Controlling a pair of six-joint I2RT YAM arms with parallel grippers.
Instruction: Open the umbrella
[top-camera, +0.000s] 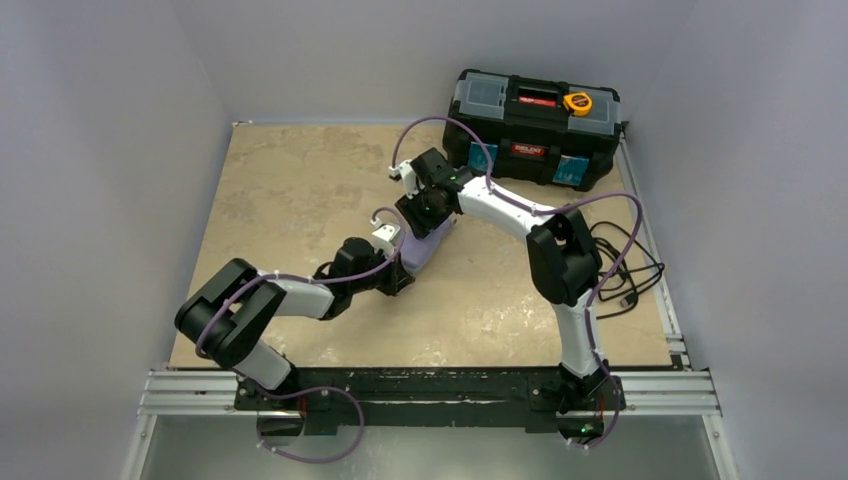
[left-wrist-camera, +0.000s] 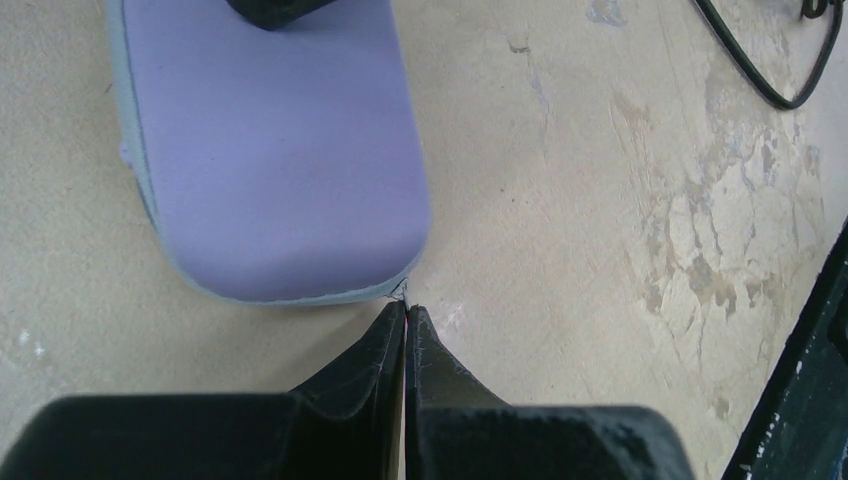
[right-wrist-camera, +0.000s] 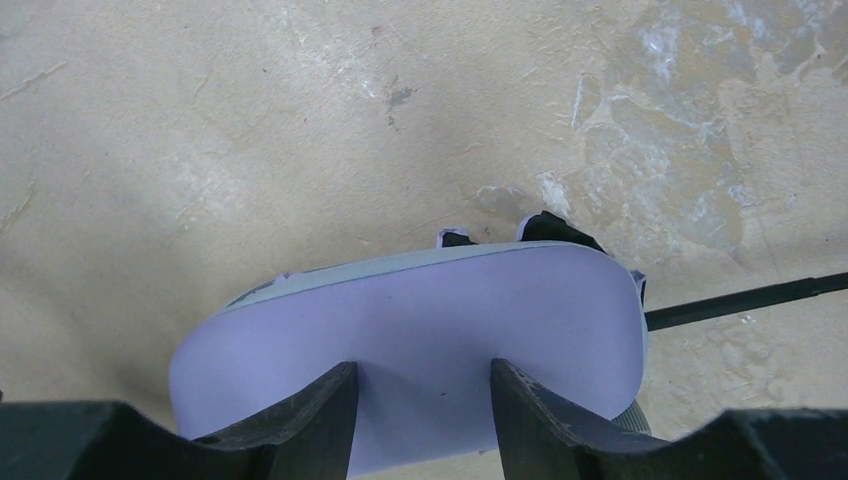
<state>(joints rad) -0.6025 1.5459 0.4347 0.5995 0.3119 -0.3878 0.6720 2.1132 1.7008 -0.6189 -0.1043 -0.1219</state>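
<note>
Kim: Since only part of the umbrella shows, where do we say it is?

Raj: Partly inside the case (left-wrist-camera: 270, 150), the lavender oval lying flat in the middle of the table (left-wrist-camera: 620, 220), open, w/ the umbrella's black folds and shaft sticking out.

Kim: So which step?

Raj: Imo the pre-step: getting the umbrella out of the case, w/ the umbrella itself not yet opened. Task barely begun.

Kim: And the left gripper (left-wrist-camera: 405, 312)?

Raj: Jaws pressed fully together, tips right at the pale seam on the case's rounded end. Tiny dark speck at the tips, maybe a zip pull, too small to tell. Can't say it has hold of anything.

Kim: The right gripper (right-wrist-camera: 423, 372)?

Raj: Jaws approx half apart, fingers (right-wrist-camera: 320, 410) over the case's broad top face at the other end. Touching the lid or just above it, can't tell.

Kim: Next move?

Raj: One arm should pin the case so it doesn't skate on the smooth table, and the other works along the seam. Needs a fine grip b/c the seam's thin and the tips could slip off. Then the rest of the umbrella out.

Kim: Anything nearby?

Raj: Black toolbox (top-camera: 535, 125) in the far right corner, loose cable (top-camera: 625, 265) by the right arm. Both well apart from the case.
</note>
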